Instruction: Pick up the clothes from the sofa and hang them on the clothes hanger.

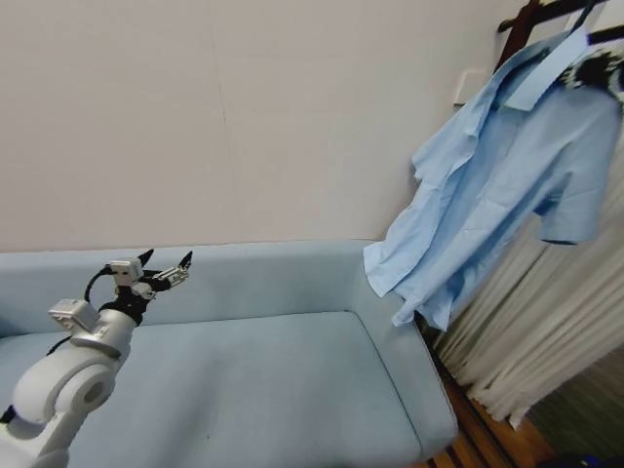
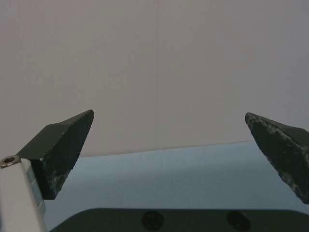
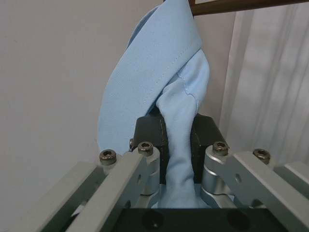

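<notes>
The shirt hangs at the rack right of the sofa, left tool over its seat.

The left arm, at the lower left of the head view, is white with rounded, glossy joint housings. A thin black cable loops near its wrist. The left tool has black wedge-shaped fingers flecked with pale scuffs. The right tool has silver-grey link bars, dark round-headed screws and black pads.
</notes>
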